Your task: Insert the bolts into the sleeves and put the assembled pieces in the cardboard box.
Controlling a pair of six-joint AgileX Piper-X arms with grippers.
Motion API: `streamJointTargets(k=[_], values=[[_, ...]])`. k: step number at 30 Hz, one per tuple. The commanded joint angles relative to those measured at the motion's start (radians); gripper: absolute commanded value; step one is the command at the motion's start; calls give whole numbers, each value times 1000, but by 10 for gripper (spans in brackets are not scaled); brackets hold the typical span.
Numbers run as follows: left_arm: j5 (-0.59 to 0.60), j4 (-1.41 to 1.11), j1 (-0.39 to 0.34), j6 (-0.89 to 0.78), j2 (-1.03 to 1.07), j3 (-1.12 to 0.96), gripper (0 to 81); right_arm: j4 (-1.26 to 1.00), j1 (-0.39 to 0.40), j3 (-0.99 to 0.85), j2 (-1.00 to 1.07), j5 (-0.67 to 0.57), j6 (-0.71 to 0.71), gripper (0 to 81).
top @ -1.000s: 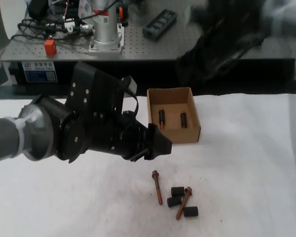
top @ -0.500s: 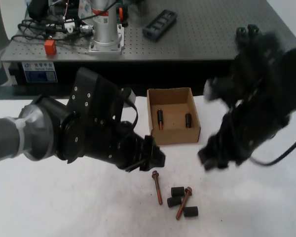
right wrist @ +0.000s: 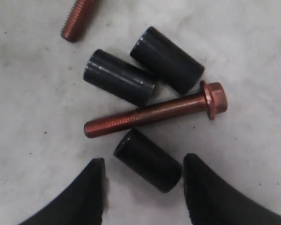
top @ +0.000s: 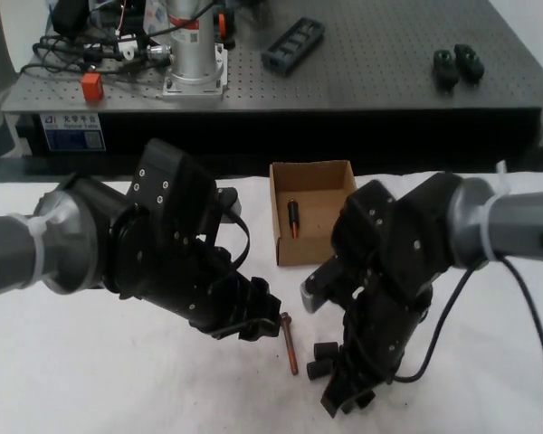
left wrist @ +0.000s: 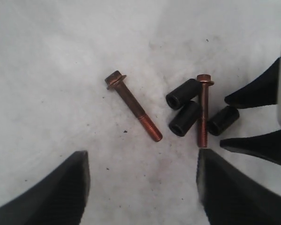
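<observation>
Two assembled pieces lie in the cardboard box (top: 309, 166) by the surface's (top: 90, 380) far edge. Two bolts (left wrist: 133, 105) and three sleeves (left wrist: 182, 93) lie loose toward the near edge. The left fingers (left wrist: 61, 197) are spread and empty, and the right fingers (right wrist: 210, 197) are spread around a sleeve. Some work likely remains.

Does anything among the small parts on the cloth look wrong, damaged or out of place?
Nothing looks damaged or spilled. One odd thing: three loose sleeves lie on the white cloth, but only two loose bolts, so one sleeve is without a matching bolt here.
</observation>
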Motion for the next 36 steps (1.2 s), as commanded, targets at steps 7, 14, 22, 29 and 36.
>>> streamJointTargets(k=[7, 14, 22, 29, 36], values=[[-10, 4, 0, 42, -13, -6, 474, -34, 9, 0, 45, 32, -49, 232], [-10, 4, 0, 47, -13, -6, 474, -71, 9, 0, 45, 32, -49, 23], [-10, 4, 0, 51, -13, -6, 474, -71, 9, 0, 45, 25, -49, 148], [-10, 4, 0, 60, -13, -6, 474, -109, 9, 0, 45, 25, -49, 291], [-10, 18, 0, 79, -13, -6, 474, -108, -1, 0, 39, 104, -49, 27]])
